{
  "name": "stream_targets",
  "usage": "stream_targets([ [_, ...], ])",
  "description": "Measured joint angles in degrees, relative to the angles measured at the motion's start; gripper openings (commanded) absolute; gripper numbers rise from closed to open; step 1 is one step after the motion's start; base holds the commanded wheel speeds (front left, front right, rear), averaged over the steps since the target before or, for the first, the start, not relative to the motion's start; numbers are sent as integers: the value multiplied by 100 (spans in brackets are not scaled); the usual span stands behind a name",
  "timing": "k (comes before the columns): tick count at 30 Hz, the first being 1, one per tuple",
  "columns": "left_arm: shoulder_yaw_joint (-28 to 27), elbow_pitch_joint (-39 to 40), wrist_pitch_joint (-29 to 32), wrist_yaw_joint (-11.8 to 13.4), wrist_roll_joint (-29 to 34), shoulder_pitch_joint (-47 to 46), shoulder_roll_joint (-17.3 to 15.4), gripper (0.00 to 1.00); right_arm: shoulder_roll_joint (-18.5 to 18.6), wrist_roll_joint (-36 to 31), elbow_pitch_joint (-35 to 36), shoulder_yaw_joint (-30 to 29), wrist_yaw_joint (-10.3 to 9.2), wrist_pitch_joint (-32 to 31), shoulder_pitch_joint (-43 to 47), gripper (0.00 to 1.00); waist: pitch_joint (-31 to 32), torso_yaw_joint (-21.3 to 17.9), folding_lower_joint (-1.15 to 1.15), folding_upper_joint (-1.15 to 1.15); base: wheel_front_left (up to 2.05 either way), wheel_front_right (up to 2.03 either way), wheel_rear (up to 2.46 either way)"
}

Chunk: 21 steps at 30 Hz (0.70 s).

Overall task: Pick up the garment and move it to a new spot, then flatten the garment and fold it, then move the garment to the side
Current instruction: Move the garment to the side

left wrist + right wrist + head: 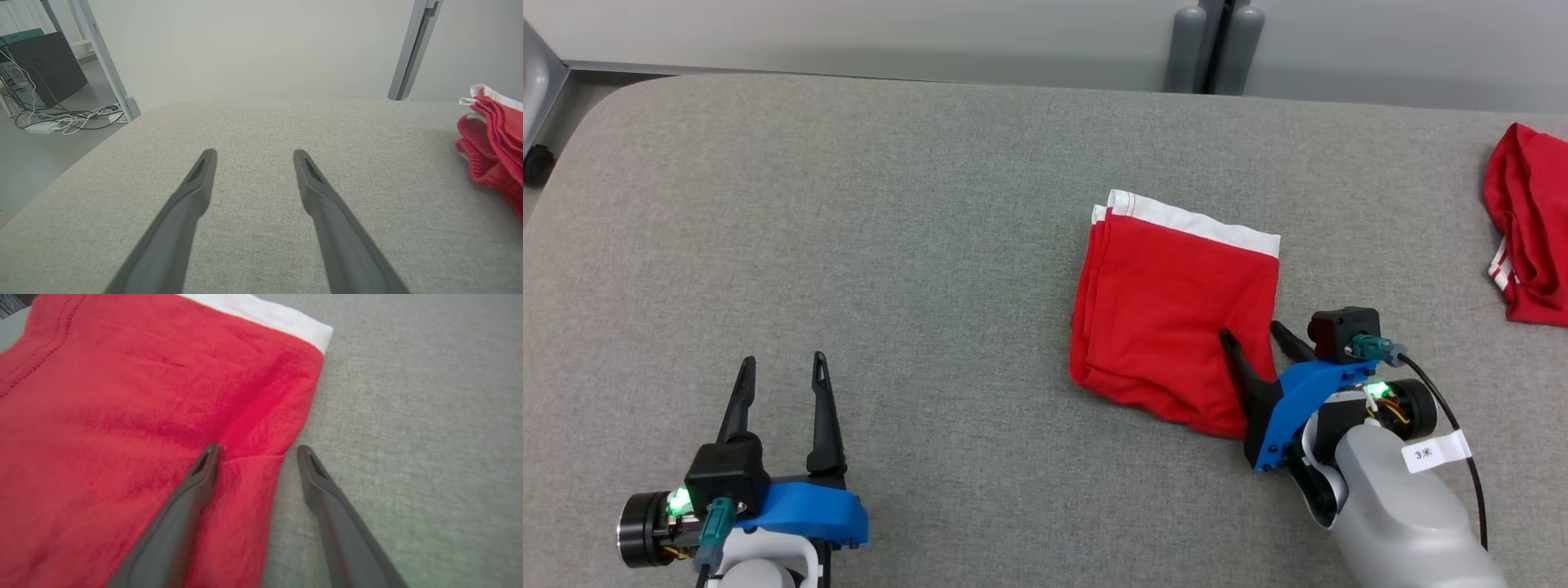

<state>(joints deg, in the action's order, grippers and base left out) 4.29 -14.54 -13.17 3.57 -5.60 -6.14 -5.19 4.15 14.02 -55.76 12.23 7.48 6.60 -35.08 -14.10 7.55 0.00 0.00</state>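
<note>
Now right hand [1250, 328] stands wide astride the folded red cloth garment [1168, 310] edge.
Pinching only the top layer may unfold it.

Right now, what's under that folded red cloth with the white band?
The folded red white-banded garment lies on the grey fabric tabletop. Anything between its layers is covered.

My right gripper [1250, 330], at the lower right of the frame, has its jaws spread across the right edge of the folded red garment [1168, 318], one finger over the cloth. My left gripper [784, 359] is spread wide at the lower left over the grey table [849, 245]
</note>
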Motion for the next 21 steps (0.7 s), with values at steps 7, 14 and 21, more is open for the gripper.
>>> stream_targets([
  [7,31,-68,-77,14,-89,-15,26,100,64,247,-57,523,-3,319,-121,0,37,-67,0,0,0,0,0],
  [14,114,-41,-120,-1,-88,-228,20,100,826,20,147,1416,1,434,-715,0,-124,-234,0,0,0,0,0],
  [21,194,133,-165,-4,-34,-498,-1,100,1629,268,530,2191,2,407,-1425,0,-499,-615,1,1,0,0,0],
])
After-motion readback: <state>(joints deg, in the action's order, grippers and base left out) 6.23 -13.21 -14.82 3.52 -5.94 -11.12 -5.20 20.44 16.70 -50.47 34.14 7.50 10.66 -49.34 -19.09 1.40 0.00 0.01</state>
